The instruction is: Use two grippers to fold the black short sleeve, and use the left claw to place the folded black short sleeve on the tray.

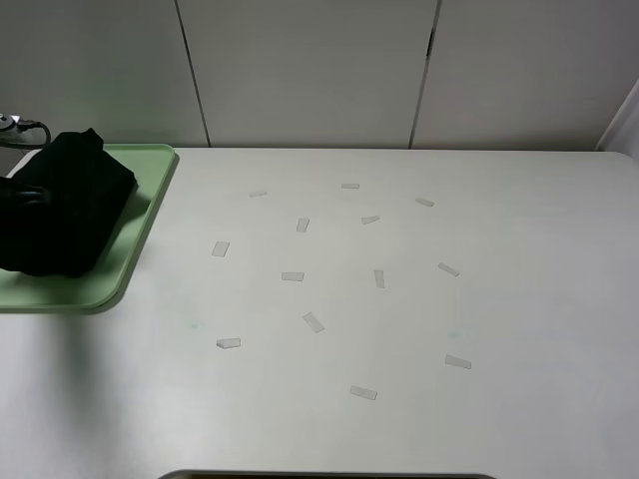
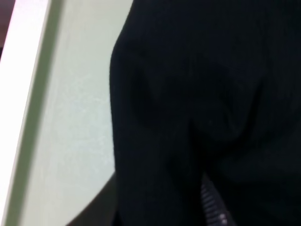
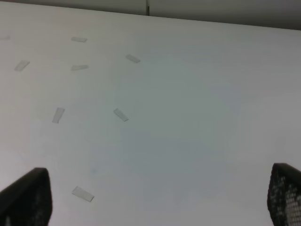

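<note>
The black short sleeve [image 1: 72, 200] is a bunched, folded bundle resting on the pale green tray [image 1: 150, 205] at the far left of the exterior view. My left gripper [image 1: 22, 198] comes in from the left edge and is buried in the cloth, shut on it. In the left wrist view the black short sleeve [image 2: 202, 94] fills most of the picture over the tray [image 2: 70, 122], and only one ribbed finger pad [image 2: 214, 209] shows against the fabric. My right gripper [image 3: 154, 200] hangs open above bare table, away from the cloth, and does not appear in the exterior view.
Several small pale tape strips [image 1: 314, 321] lie scattered across the middle of the white table [image 1: 519, 319]. White wall panels stand behind the table's far edge. The tray overhangs the table's left side.
</note>
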Controlling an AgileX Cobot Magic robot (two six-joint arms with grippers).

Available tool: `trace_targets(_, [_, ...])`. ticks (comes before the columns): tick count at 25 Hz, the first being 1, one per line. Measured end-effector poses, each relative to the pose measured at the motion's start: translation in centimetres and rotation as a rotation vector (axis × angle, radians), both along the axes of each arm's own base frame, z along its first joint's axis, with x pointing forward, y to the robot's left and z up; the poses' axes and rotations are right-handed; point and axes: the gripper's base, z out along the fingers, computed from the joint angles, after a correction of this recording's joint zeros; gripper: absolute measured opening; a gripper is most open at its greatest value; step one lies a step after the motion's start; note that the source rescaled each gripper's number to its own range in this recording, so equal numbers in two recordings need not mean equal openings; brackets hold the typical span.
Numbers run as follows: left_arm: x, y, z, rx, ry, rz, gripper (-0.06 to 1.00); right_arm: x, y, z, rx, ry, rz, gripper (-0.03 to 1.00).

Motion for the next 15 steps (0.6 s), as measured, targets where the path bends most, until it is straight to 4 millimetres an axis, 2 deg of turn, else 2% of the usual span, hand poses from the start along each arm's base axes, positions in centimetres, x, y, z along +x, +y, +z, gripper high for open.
trace_targets(1, [0.0,0.0,0.0,0.005,0.000,-0.006,0.39,0.0,0.0,0.0,0.000,0.000,0.000,1.00])
trace_targets(5, [0.1,0.2,0.1,0.019,-0.012,-0.005,0.82,0.0,0.0,0.0,0.000,0.000,0.000,1.00])
trace_targets(6, [0.1,0.2,0.2,0.022,-0.016,-0.004,0.89,0.0,0.0,0.0,0.000,0.000,0.000,1.00])
trace_targets(9, [0.1,0.2,0.9,0.032,-0.041,-0.002,0.97,0.0,0.0,0.0,0.000,0.000,0.000,1.00])
trace_targets(15, [-0.1,0.2,3.4,0.058,-0.133,0.015,1.00,0.0,0.0,0.0,0.000,0.000,0.000,1.00])
